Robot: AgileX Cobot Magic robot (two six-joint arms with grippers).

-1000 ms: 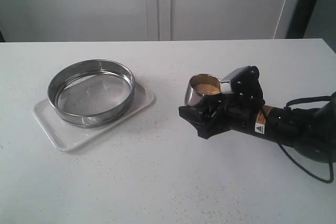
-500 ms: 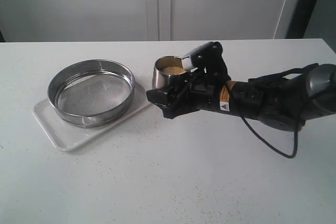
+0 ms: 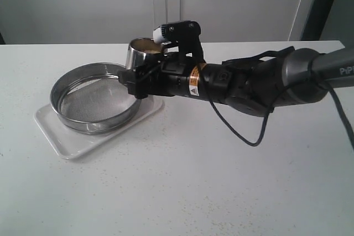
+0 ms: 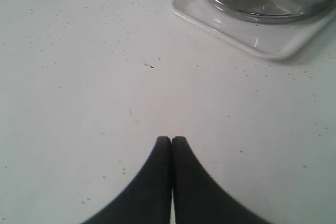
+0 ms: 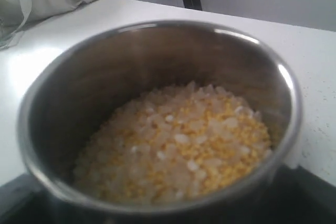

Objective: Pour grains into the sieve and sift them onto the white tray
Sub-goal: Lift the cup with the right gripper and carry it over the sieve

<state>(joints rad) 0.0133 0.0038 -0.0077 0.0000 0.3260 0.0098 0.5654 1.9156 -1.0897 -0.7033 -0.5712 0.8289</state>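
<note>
Beside sieve (image 3: 97, 98): right arm (image 3: 249, 84) outstretched, claw (image 3: 145, 63) gripping upright cup (image 3: 138, 53)

Blk right arm (image 3: 243, 84), orange warning sticker (image 3: 193, 84), loose blk cable (image 3: 255, 144).

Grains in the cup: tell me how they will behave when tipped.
Loose and dry-looking, the grains will probably flow from the cup in a rush rather than clump. The fine yellow ones likely slip through the sieve mesh; the larger white ones probably stay.
</note>
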